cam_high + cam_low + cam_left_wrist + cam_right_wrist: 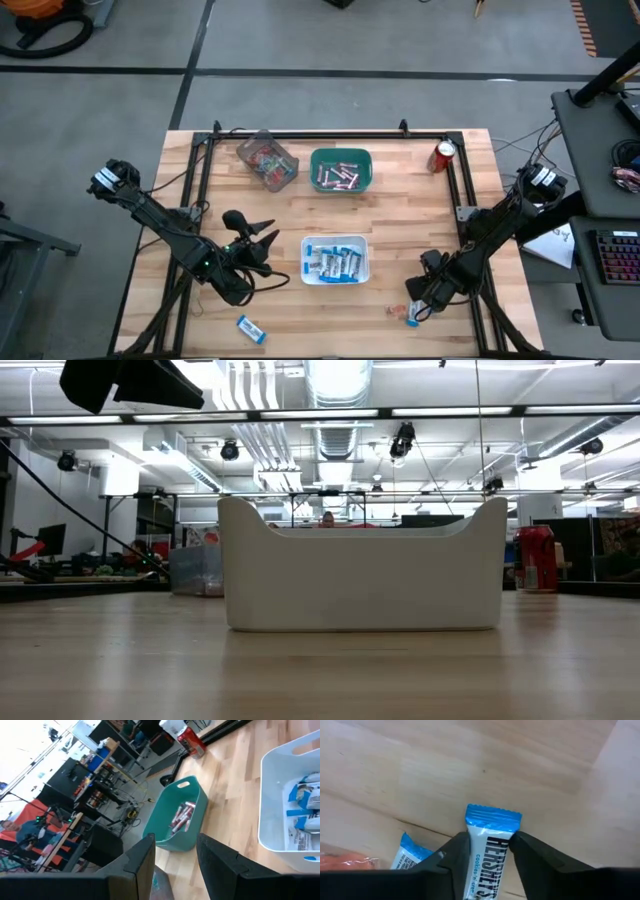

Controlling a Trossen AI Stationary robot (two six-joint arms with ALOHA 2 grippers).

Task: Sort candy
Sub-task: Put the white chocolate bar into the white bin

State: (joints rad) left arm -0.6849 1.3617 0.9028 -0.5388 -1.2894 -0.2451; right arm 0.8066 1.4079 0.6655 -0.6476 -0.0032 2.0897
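Observation:
A white bin (335, 259) in the middle of the table holds several blue-and-white packets. A green bin (341, 170) holds pinkish sticks, and a clear bin (268, 160) holds red-orange pieces. My right gripper (414, 315) is low at the near right of the table, closing on a blue-and-white packet (492, 845). A second blue packet (410, 852) and an orange piece (345, 862) lie beside it on the wood. Another blue packet (250, 329) lies at the near left. My left gripper (175, 865) is open, raised left of the white bin. My right gripper is closing its two fingers around the blue-and-white packet, one on each long side, behind its crimped blue end (493, 816), which sticks out past the fingertips. The fingers lie along the packet. Whether the packet is clear of the table, I cannot tell.
A red soda can (443, 157) stands at the far right by the black frame rail (330, 134). The rail runs along the far edge and down both sides of the table. Bare wood lies between the white bin and my right gripper.

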